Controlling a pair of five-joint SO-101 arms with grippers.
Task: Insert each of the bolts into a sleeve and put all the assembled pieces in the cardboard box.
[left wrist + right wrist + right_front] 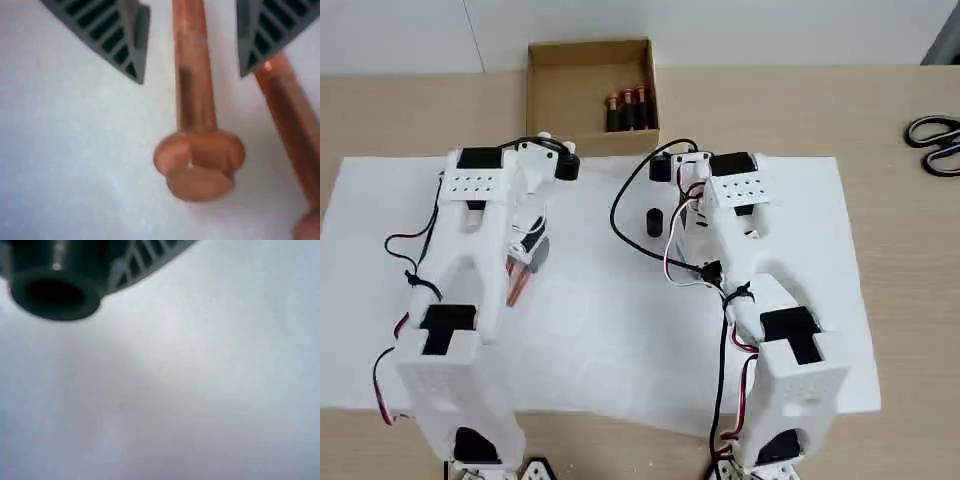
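Note:
My left gripper (190, 77) is open low over the white sheet, its grey fingers (115, 40) on either side of a copper bolt (196, 125) that lies flat. A second bolt (292, 140) lies close beside it, partly under one finger. From above, both bolts (517, 286) poke out below the left gripper (526, 260). My right gripper (95, 290) is shut on a black sleeve (54, 292), whose open end faces the camera. The high view shows another sleeve on the sheet left of the right gripper (670, 218). Three assembled pieces (628, 108) lie in the cardboard box (560, 95).
The white sheet (610, 330) covers the table's middle, with the box just beyond its far edge. Scissors (935, 143) lie at the far right on the bare wood. A black cable (620, 215) loops beside the right arm.

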